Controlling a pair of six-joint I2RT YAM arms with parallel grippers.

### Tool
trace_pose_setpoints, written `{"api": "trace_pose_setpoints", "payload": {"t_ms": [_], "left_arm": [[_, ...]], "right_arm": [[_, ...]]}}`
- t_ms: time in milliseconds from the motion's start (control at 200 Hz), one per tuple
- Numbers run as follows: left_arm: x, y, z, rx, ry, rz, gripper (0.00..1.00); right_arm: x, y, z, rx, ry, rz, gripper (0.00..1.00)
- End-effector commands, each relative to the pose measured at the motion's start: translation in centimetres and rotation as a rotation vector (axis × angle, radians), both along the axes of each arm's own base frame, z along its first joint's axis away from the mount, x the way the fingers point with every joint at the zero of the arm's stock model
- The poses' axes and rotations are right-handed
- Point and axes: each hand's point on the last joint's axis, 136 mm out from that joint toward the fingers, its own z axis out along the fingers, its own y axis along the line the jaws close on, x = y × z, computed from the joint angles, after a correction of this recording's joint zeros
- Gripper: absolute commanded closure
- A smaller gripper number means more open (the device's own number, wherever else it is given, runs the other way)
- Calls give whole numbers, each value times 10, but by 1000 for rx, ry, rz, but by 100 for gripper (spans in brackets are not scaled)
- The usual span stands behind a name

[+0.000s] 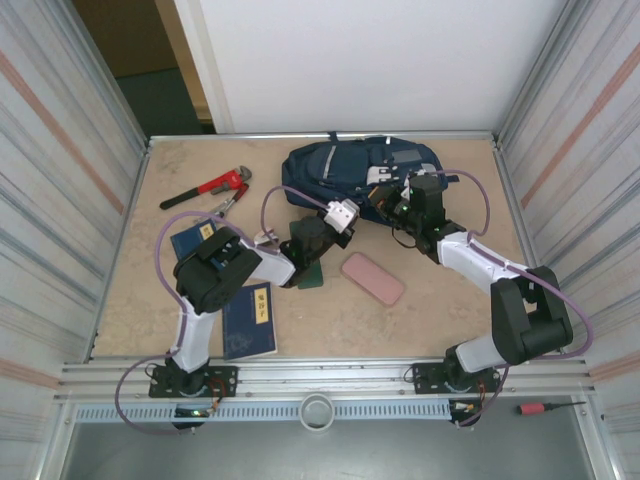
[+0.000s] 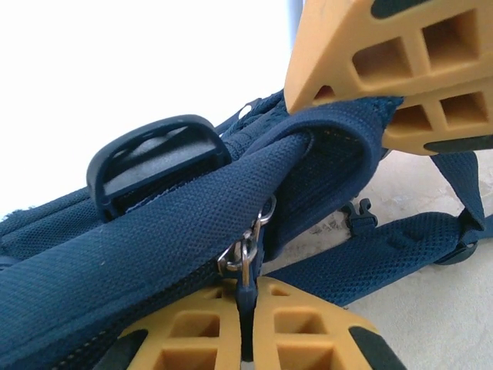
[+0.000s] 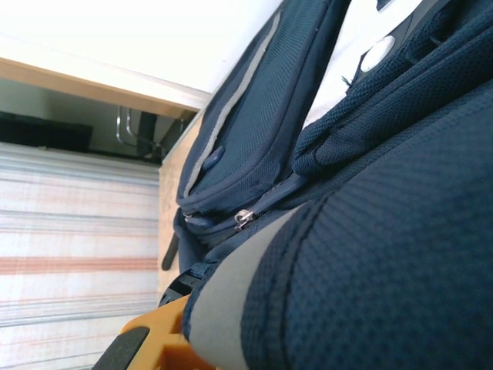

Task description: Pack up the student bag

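Note:
The student bag [image 1: 350, 170], a navy backpack with white patches, lies at the back middle of the table. My left gripper [image 1: 350, 216] is at its near edge. In the left wrist view that gripper [image 2: 246, 297] is shut on the dark zipper pull [image 2: 245, 304], which hangs from metal rings [image 2: 242, 258] on the bag's seam. My right gripper [image 1: 393, 205] reaches in from the right, and its yellow fingers [image 2: 370, 46] clamp a padded navy strap [image 2: 331, 146]. The right wrist view has the bag's fabric [image 3: 370, 254] pressed close, with one of the yellow fingers [image 3: 158, 339] at the bottom left.
A red pipe wrench [image 1: 210, 188] lies at the back left. Two blue booklets [image 1: 250, 320] [image 1: 190, 240] sit by the left arm. A green object [image 1: 310, 270] and a pink case [image 1: 372, 278] lie in front of the bag. Corrugated walls close both sides.

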Motion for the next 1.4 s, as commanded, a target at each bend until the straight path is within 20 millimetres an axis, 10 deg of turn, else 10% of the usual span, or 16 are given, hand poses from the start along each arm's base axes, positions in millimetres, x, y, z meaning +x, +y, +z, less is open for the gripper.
{"api": "trace_pose_setpoints", "payload": {"t_ms": [0,391,716,1137,1393], "left_arm": [[-1,11,37,-80,-55,20,100],[4,49,21,-76,27,93,100],[24,129,5,-44,214,322,100],[-24,41,-26,134,356,-1,100],[-33,2,-34,160,385,-75,100]], "right_arm": [[4,-3,12,4,-59,4,97],[5,-21,4,-29,-41,8,97],[-3,-48,-17,-135,54,127,97],[4,-108,-58,-106,148,64,92],[1,-130,-70,-59,194,11,57]]}}
